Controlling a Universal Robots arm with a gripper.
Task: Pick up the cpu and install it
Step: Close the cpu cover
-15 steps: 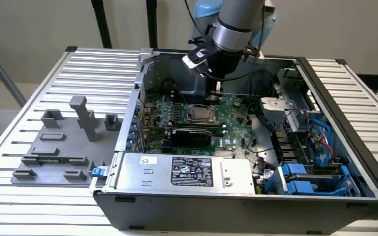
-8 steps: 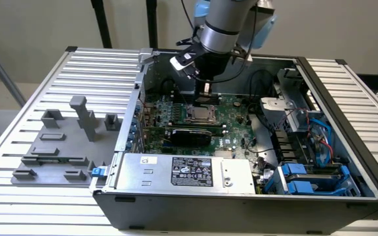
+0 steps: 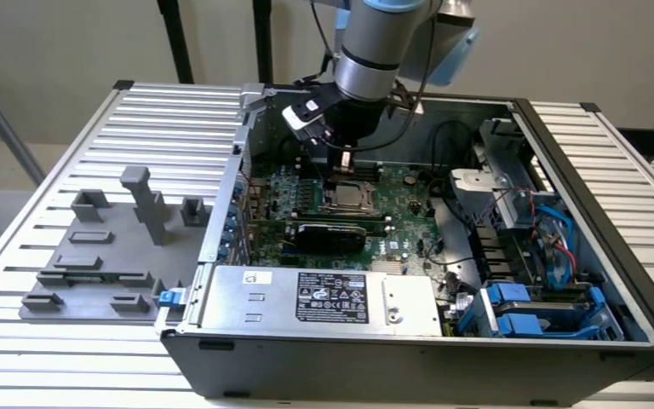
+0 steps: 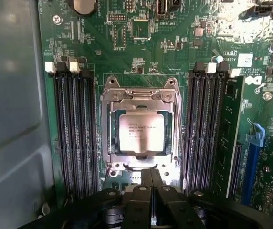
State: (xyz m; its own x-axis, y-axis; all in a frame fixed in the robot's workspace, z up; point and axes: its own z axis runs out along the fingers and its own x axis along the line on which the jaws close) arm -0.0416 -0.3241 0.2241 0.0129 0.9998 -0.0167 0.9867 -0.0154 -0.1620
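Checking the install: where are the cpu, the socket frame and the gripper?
cpu (image 4: 141, 133), wrist view, middle of silvery top.
socket frame (image 4: 140, 92), wrist view, bar between its two screws.
gripper (image 4: 151, 174), wrist view, between its closed fingertips.

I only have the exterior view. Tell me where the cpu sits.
Observer: The cpu lies flat inside the socket frame, silver top up.
Operator: Report the gripper.
Observer: The gripper is shut with nothing between its fingers. Its tips are next to the frame's edge, off the cpu.
Operator: Say what flanks the socket.
Observer: Black memory slots run along both sides of it.
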